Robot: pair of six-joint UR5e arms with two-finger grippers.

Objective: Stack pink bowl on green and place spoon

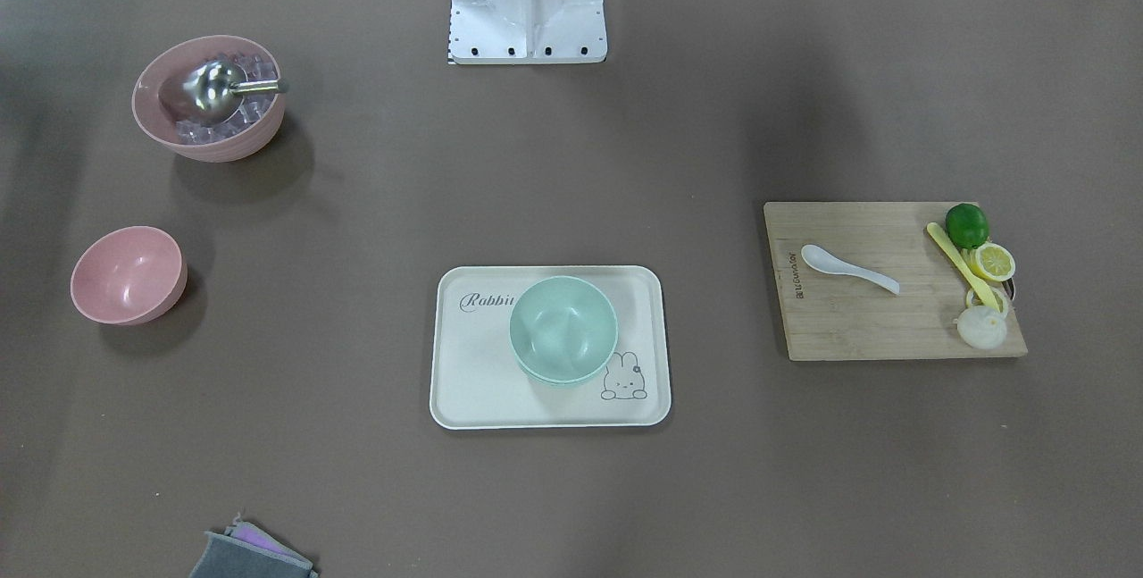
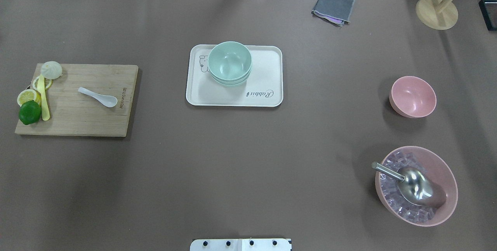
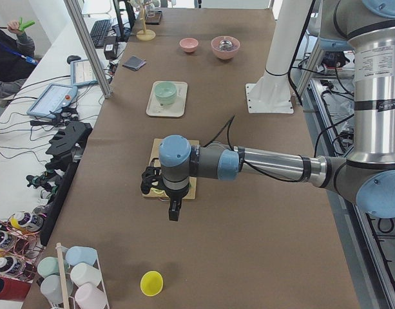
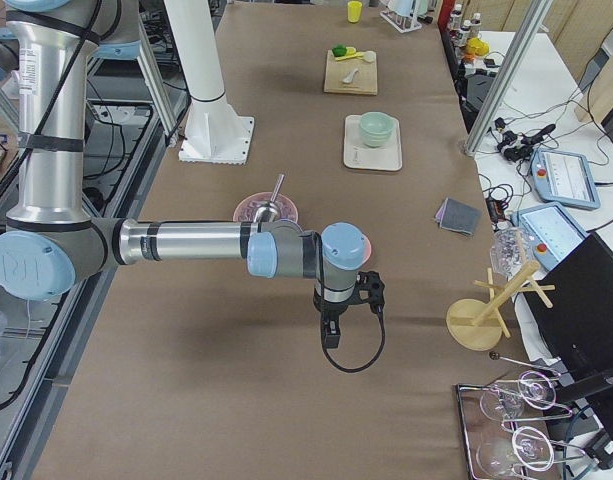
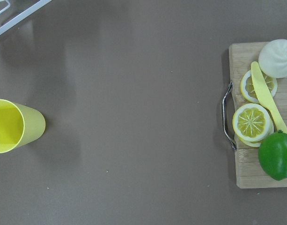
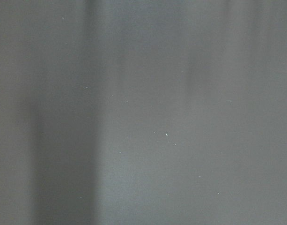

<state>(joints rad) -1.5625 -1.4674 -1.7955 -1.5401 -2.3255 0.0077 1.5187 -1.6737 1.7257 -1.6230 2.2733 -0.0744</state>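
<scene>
Left gripper and right gripper: cannot tell whether they are closed. Nothing done yet; pink bowl at three o'clock of green bowl, spoon at nine.

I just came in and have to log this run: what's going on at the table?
Nothing is being handled yet. The left arm hangs over the table near the cutting board, and the right arm hangs over the table at the other end. The small pink bowl sits empty on the table, apart from the green bowl on the tray. The white spoon lies on the cutting board.
</scene>
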